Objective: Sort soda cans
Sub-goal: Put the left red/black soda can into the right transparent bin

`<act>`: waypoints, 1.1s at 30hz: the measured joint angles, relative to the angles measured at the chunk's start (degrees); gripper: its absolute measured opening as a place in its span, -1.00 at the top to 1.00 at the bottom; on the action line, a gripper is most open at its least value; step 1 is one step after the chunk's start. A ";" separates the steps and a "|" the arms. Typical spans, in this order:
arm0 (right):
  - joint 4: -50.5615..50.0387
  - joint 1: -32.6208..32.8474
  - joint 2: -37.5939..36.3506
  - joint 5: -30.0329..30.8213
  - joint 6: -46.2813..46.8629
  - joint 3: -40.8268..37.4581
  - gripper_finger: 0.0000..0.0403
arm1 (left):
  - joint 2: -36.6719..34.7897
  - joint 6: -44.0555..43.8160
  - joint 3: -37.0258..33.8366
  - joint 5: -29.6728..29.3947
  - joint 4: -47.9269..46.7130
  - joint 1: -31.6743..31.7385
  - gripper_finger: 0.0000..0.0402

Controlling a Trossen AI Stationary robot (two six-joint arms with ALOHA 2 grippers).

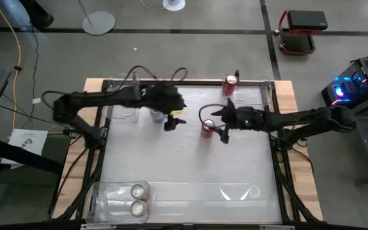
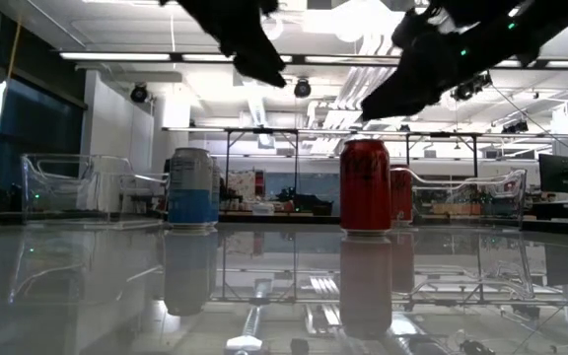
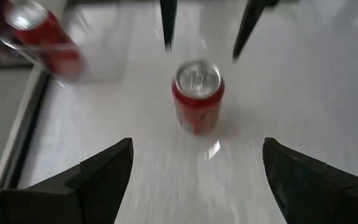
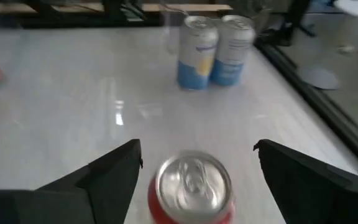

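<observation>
High view: right gripper (image 1: 217,130) beside red can (image 1: 207,128) at mid-table, apparently just set down or about to be taken; second red can (image 1: 229,84) at far edge; blue-and-silver can (image 1: 156,115) under left gripper (image 1: 172,121); two silver-topped cans (image 1: 136,199) in near clear bin (image 1: 101,198). Low view: both arms raised, red can upright and free, blue can (image 2: 191,187) left of it; upper parts of grippers cut off. Left wrist view: fingers wide apart, empty, facing red can (image 3: 197,102). Right wrist view: fingers spread either side of red can (image 4: 193,186), no contact visible; two blue cans (image 4: 213,51) beyond. Next move, judged: close or withdraw; cannot tell which.
</observation>
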 joint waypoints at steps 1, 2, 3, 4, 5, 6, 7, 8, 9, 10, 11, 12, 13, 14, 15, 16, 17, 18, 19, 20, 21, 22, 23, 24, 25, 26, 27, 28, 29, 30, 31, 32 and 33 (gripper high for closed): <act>1.26 -1.23 1.14 -2.34 -0.23 0.00 -0.57 | -2.30 -0.93 -2.99 -1.11 3.28 -0.69 -0.67; 2.27 -2.15 2.46 -4.34 -0.73 0.00 -0.57 | -4.24 -1.37 -5.67 -1.90 6.17 -1.34 -0.67; 3.30 -2.86 3.81 -6.04 -1.30 0.00 -0.57 | -5.97 -1.83 -8.16 -2.83 8.94 -2.08 -0.67; 3.67 -3.32 4.83 -7.25 -1.89 0.00 -0.57 | -7.56 -2.38 -10.40 -3.86 11.41 -2.78 -0.67; 3.85 -3.67 5.70 -8.25 -2.36 0.00 -0.57 | -8.87 -2.93 -12.49 -4.90 13.48 -3.50 -0.67; 4.35 -3.88 6.42 -9.08 -2.85 0.00 -0.57 | -10.13 -3.71 -14.30 -5.89 14.88 -4.12 -0.67; 4.58 -3.94 7.01 -9.19 -3.19 0.00 -0.57 | -11.06 -4.43 -15.80 -6.75 15.85 -4.67 -0.67; 4.54 -3.94 7.57 -9.22 -3.28 0.00 -0.57 | -11.89 -5.37 -17.16 -7.65 16.57 -5.36 -0.67; 4.52 -3.94 8.05 -9.25 -3.31 0.00 -0.57 | -12.60 -6.20 -18.18 -8.32 16.98 -5.86 -0.67; 4.54 -3.92 8.65 -9.21 -3.36 0.00 -0.57 | -13.13 -7.04 -19.11 -8.98 17.22 -6.33 -0.67; 4.62 -3.92 9.25 -9.06 -3.40 0.00 -0.57 | -13.48 -7.63 -19.97 -9.53 17.50 -6.85 -0.67; 4.56 -3.92 9.79 -8.75 -3.43 0.00 -0.57 | -13.66 -8.26 -20.69 -10.16 17.96 -7.25 -0.67; 4.52 -3.92 10.43 -8.54 -3.52 0.00 -0.57 | -13.70 -8.63 -21.26 -10.70 18.24 -7.62 -0.67; 4.77 -3.97 11.04 -8.42 -3.69 0.00 -0.57 | -13.68 -8.71 -21.66 -11.13 18.13 -7.93 -0.67; 5.08 -4.02 11.66 -8.41 -3.79 0.00 -0.57 | -13.68 -8.73 -22.13 -11.34 18.42 -8.18 -0.67; 5.53 -4.02 12.20 -8.12 -3.81 0.02 -0.57 | -13.68 -8.73 -22.49 -11.55 18.78 -8.48 -0.67; 6.03 -4.01 12.73 -7.91 -3.80 0.05 -0.57 | -13.68 -8.79 -23.00 -11.67 19.95 -8.61 -0.67; 6.66 -4.01 13.27 -7.76 -3.73 0.10 -0.57 | -13.68 -8.88 -23.37 -11.97 20.48 -8.78 -0.67; 7.01 -4.01 13.62 -7.54 -3.48 0.18 -0.57 | -13.68 -8.92 -23.78 -12.05 21.03 -8.88 -0.67; 7.08 -4.01 13.91 -7.52 -3.42 0.21 -0.57 | -13.68 -9.06 -23.96 -12.06 21.12 -9.04 -0.67; 7.09 -4.01 14.07 -7.52 -3.43 0.21 -0.57 | -13.66 -9.29 -23.99 -12.07 21.19 -9.14 -0.67; 7.03 -4.01 14.13 -7.52 -3.36 0.20 -0.57 | -13.66 -9.35 -23.98 -12.07 21.40 -9.15 -0.67; 6.94 -4.01 14.13 -7.52 -3.15 0.20 -0.57 | -13.66 -9.48 -23.97 -12.07 21.43 -9.20 -0.67; 6.79 -4.01 14.13 -7.52 -2.97 0.20 -0.57 | -13.66 -9.80 -23.97 -12.08 21.43 -9.26 -0.67; 6.71 -4.01 14.13 -7.52 -2.78 0.20 -0.57 | -13.66 -9.90 -23.97 -12.09 21.42 -9.26 -0.67; 6.60 -4.01 14.13 -7.51 -2.73 0.20 -0.57 | -13.64 -10.01 -23.97 -12.09 21.39 -9.26 -0.67; 6.30 -4.01 14.12 -7.50 -2.75 0.21 -0.56 | -13.64 -10.21 -23.97 -12.09 21.40 -9.26 -0.67; 5.80 -4.01 14.11 -7.50 -2.75 0.22 -0.54 | -13.64 -10.21 -23.97 -12.11 21.43 -9.26 -0.67; 5.21 -4.01 14.09 -7.50 -2.75 0.22 -0.52 | -13.64 -10.21 -23.97 -12.11 21.41 -9.26 -0.67; 4.75 -4.01 14.06 -7.45 -2.74 0.22 -0.49 | -13.64 -10.23 -23.97 -12.11 21.38 -9.26 -0.67; 4.46 -4.00 14.06 -7.25 -2.58 0.25 -0.45 | -13.64 -10.25 -23.97 -12.13 21.36 -9.30 -0.67; 4.15 -3.98 14.06 -6.96 -2.30 0.27 -0.42 | -13.64 -10.34 -23.97 -12.14 21.37 -9.40 -0.67; 3.95 -3.94 14.06 -6.91 -2.02 0.28 -0.39 | -13.64 -10.36 -23.97 -12.16 21.39 -9.49 -0.67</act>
